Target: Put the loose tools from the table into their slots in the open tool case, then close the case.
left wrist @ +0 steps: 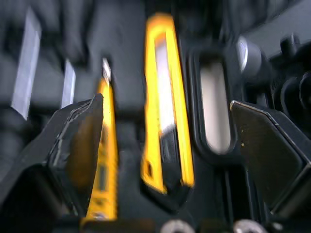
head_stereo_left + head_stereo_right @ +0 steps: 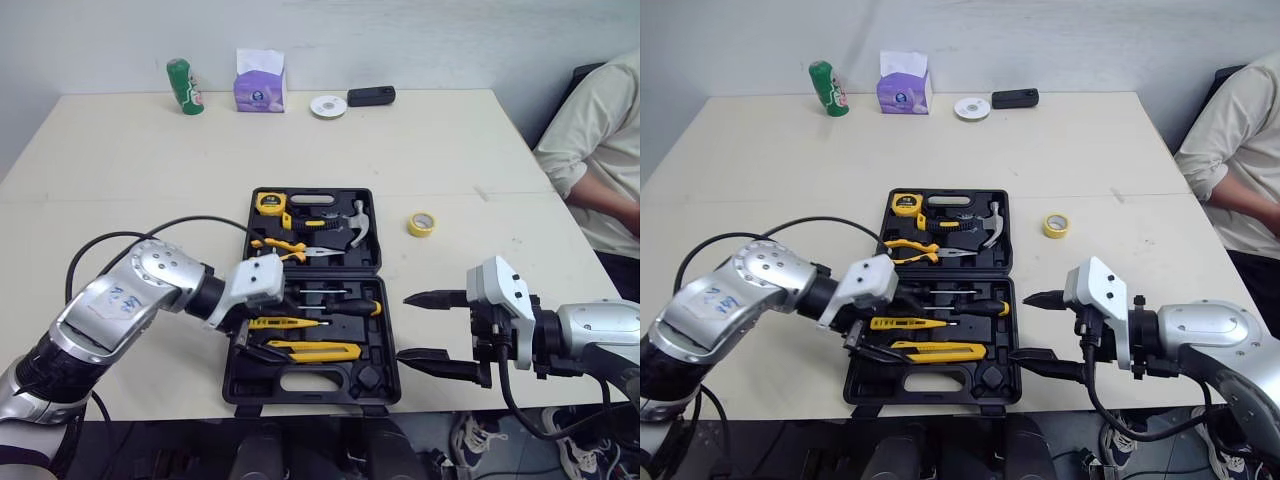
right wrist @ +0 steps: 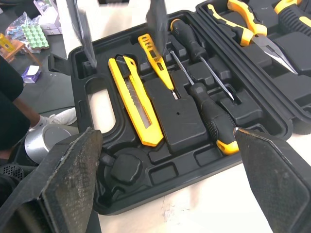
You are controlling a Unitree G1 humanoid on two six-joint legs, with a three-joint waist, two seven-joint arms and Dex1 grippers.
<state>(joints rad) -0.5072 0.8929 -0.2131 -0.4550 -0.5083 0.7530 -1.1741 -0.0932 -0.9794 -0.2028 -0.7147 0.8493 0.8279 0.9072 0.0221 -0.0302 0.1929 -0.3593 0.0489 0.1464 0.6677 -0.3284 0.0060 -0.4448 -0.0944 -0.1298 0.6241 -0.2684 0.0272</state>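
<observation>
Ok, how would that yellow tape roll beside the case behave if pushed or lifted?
The yellow tape roll lies flat on the table, so a push would probably slide it, not roll it. It is a small hollow ring, likely light and stiff. Tipped on edge, it might roll away.

Black tool case (image 2: pixel 388 392) lies open and flat at table's near middle. Far half: yellow tape measure (image 2: pixel 270 203) at left, hammer (image 2: pixel 356 226) at right, yellow-handled pliers (image 2: pixel 285 247) nearer. Near half: black-handled screwdriver (image 2: pixel 340 307), yellow tester pen (image 2: pixel 285 323), yellow utility knife (image 2: pixel 310 350), all seated crosswise. Yellow tape roll (image 2: pixel 422 223) loose on table, right of case.
</observation>
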